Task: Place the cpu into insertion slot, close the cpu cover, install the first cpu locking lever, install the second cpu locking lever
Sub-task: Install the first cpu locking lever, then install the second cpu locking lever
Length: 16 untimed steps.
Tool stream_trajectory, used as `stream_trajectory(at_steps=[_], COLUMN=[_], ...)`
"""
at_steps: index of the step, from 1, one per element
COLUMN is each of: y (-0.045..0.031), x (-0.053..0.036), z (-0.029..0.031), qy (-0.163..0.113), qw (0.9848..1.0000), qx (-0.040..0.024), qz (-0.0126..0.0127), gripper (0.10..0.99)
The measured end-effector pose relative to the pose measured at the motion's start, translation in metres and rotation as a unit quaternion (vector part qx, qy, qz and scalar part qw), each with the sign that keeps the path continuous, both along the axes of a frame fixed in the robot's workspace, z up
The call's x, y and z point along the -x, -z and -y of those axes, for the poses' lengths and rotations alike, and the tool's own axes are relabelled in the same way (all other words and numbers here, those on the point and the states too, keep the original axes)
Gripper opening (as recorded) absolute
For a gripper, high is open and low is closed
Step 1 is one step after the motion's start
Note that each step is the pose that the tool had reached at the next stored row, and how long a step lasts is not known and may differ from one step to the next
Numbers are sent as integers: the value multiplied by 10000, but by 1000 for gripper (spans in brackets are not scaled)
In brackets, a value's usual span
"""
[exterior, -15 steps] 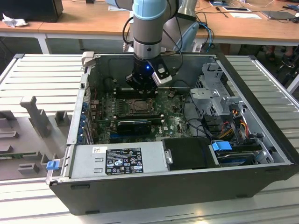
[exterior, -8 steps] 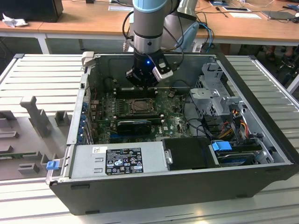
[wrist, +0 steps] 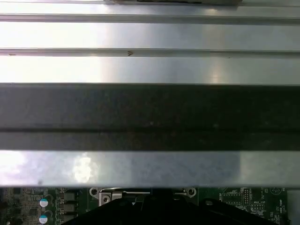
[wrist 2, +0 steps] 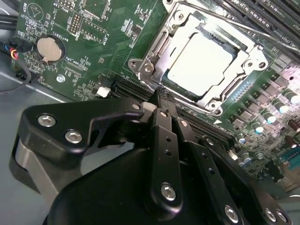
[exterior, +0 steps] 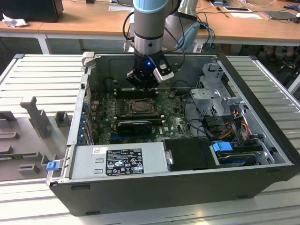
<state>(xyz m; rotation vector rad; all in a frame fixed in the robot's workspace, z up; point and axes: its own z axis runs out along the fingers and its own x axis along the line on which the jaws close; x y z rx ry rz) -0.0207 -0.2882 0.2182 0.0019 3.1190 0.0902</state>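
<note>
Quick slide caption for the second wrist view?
Black gripper shut above green motherboard; pale silver square cpu seated in socket, metal cpu cover closed.

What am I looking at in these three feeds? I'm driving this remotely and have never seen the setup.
The exterior view shows one robot arm reaching down into an open computer case that lies on its side, with the gripper just above the green motherboard. The other two pictures come from cameras riding near the arm's wrist. In the second wrist view the black gripper has its fingers together and empty, beside the insertion slot. The cpu already sits in it, and the cpu cover lies flat around it. The first wrist view looks past the case wall to the ribbed table.
</note>
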Motion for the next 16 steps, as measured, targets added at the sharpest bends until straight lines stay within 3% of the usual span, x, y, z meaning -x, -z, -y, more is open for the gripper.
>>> stream_trajectory(at_steps=[16], y=[0], x=[-1], z=[139], qy=[0], qw=[10000], qx=[0], qz=[0], gripper=[106])
